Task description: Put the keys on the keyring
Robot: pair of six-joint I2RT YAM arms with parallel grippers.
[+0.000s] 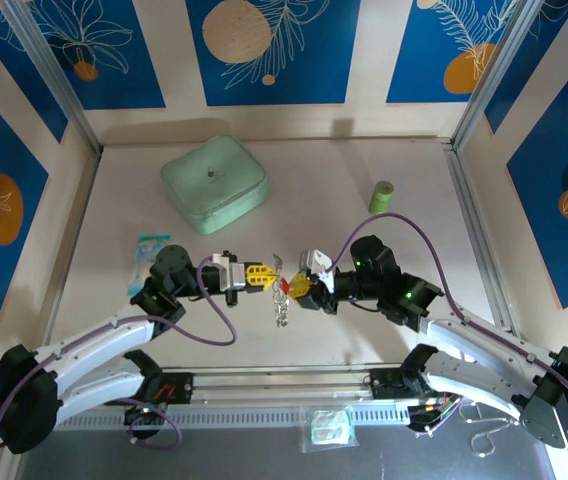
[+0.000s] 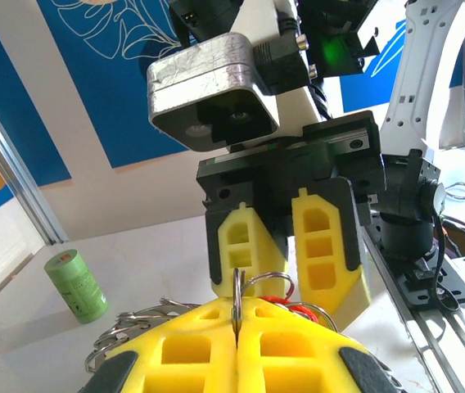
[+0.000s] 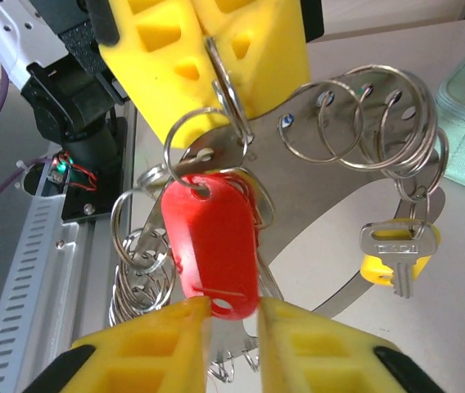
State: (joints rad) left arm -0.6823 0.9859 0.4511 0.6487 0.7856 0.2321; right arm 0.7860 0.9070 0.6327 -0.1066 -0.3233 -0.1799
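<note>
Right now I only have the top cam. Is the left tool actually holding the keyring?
Observer: Yes, left tool is shut on the keyring, with one steel ring pinched edge-on.
Operator: Red key?
Observer: The red key looks threaded on a ring through its hole. The right tool pinches its lower end.
Operator: Yellow one?
Observer: The yellow key hangs free on its own ring, clear of both tools.
</note>
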